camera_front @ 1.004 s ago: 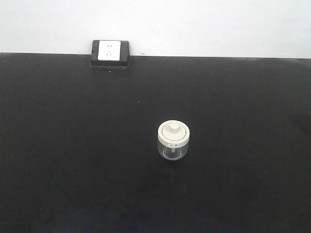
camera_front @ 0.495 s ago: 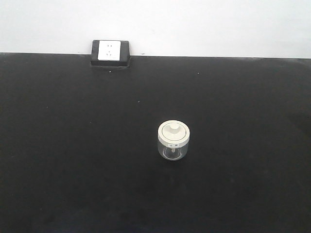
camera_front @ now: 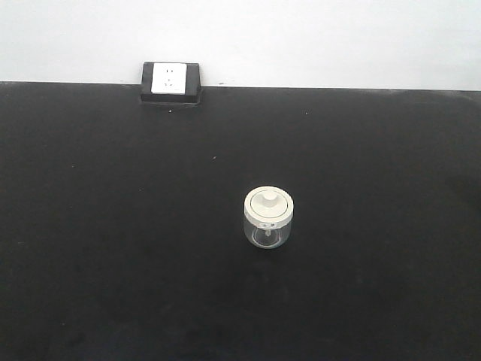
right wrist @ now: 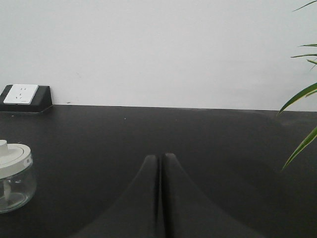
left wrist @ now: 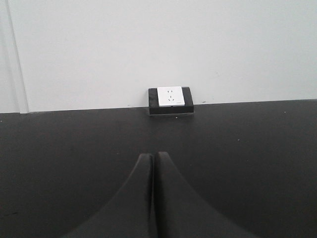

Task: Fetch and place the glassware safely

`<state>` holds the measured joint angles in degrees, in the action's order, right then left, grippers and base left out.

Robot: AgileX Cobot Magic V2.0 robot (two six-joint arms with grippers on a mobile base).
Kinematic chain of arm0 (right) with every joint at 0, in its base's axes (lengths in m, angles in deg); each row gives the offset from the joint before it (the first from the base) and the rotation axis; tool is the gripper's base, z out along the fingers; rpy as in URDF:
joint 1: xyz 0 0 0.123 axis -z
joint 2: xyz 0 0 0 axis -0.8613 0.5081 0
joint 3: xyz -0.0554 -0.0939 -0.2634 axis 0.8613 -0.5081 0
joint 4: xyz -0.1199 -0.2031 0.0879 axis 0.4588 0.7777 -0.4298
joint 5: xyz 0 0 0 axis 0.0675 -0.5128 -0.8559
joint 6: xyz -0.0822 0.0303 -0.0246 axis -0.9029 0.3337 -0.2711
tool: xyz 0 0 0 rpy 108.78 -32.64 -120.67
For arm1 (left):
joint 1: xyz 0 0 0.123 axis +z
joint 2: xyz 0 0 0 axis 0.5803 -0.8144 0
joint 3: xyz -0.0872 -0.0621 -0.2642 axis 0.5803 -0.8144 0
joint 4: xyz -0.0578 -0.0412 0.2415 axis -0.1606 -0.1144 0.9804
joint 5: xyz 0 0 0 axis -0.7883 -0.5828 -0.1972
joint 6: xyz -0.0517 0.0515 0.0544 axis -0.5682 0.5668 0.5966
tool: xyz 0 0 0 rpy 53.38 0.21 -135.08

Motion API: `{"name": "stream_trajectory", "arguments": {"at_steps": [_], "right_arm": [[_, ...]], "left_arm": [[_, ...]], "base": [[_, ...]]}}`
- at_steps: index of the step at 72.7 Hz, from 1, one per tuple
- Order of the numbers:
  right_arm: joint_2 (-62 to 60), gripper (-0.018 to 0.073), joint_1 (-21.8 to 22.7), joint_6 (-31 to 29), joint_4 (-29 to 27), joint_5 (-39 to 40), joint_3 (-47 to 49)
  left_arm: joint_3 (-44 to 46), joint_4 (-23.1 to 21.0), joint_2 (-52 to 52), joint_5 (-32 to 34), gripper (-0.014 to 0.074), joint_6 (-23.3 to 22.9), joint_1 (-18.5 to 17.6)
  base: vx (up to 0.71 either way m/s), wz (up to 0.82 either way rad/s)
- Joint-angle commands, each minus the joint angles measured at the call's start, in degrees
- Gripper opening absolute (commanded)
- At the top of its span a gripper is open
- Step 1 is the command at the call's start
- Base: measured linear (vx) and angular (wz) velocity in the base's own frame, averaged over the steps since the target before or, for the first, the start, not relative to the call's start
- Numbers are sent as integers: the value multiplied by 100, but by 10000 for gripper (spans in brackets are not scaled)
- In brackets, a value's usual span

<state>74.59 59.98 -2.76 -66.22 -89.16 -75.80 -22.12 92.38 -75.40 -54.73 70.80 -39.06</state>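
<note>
Nothing moves since earlier frame. Glass jar [camera_front: 267, 219] sits on table [camera_front: 113, 248], well in front of socket [camera_front: 170, 81]. Both jaws closed, empty. Right gripper [right wrist: 161, 157] nearest: open wide, grab body, not lid knob.

Left gripper [left wrist: 153, 163]: dark, tapered jaws pressed together along a thin vertical seam, tips level and pointing forward, low above the worktop [left wrist: 247, 148], nothing between them. Right gripper [right wrist: 161, 163]: same dark tapered form, jaws likewise closed tip to tip with only a hairline seam showing, pointing forward and low, nothing held. Neither arm nor wrist visible in the front-facing view; only the jaw fronts seen, from each wrist camera.
</note>
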Motion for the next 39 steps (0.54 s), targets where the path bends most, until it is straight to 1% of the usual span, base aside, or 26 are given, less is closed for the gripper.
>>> {"name": "stream_trajectory", "arguments": {"at_steps": [1, 39], "right_arm": [[-54, -8, 41, -16, -1, 455, -112], [-54, -8, 41, -16, -1, 455, -112]], "left_arm": [[-168, -46, 104, 457, -7, -42, 8], [-168, -46, 104, 457, -7, -42, 8]], "base": [[0, 0], [0, 0]]}}
